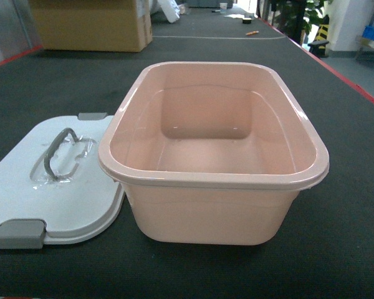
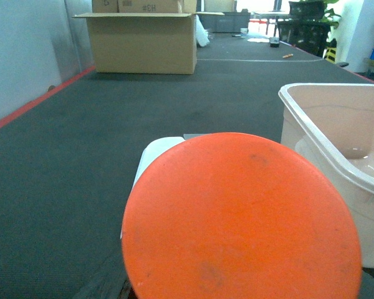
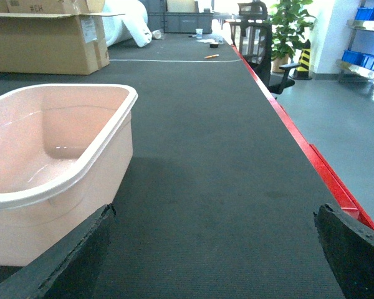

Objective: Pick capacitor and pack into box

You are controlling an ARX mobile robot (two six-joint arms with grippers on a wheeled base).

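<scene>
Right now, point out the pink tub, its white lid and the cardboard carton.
Pink tub [image 1: 213, 181], head view, on the near rim.
White lid [image 1: 56, 212], head view, on the flat top near its front edge.
Cardboard carton [image 2: 143, 47], left wrist view, on the front face.

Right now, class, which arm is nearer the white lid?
Left. The left wrist view has the lid just beyond an orange disc; the right gripper sits past the pink box, on its other side.
</scene>
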